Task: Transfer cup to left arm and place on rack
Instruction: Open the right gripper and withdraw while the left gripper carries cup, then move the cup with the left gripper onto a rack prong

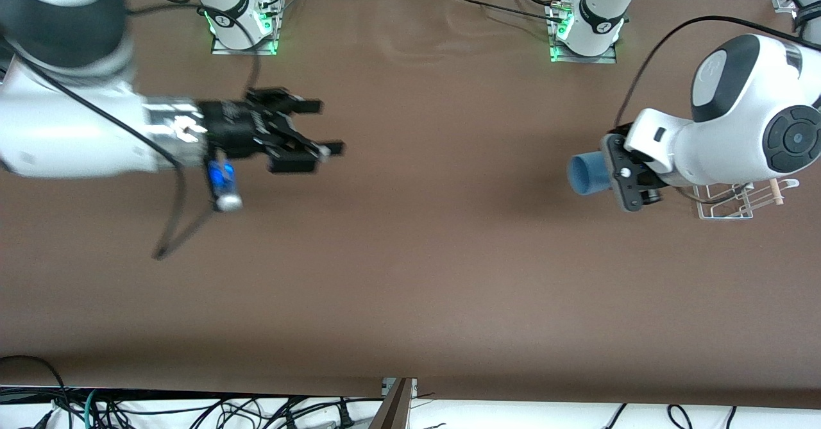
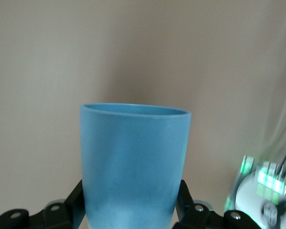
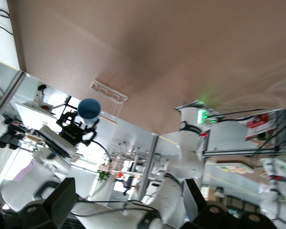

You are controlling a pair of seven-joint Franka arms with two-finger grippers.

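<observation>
Your left tool [image 1: 617, 174] is pinching the cup [image 1: 587, 174] just beside the rack [image 1: 737, 201]; your right tool [image 1: 321, 137] hangs spread, well apart from the rack.

Blue cup [image 3: 89, 108] in left tool [image 3: 78, 128], beside rack [image 3: 108, 93]

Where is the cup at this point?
The cup is held on its side in the left tool, up over the table toward the left arm's end, beside the rack. The right tool is open and holds nothing.

The brown table [image 1: 410, 256] carries the white wire rack [image 1: 737, 201] at the left arm's end.
</observation>
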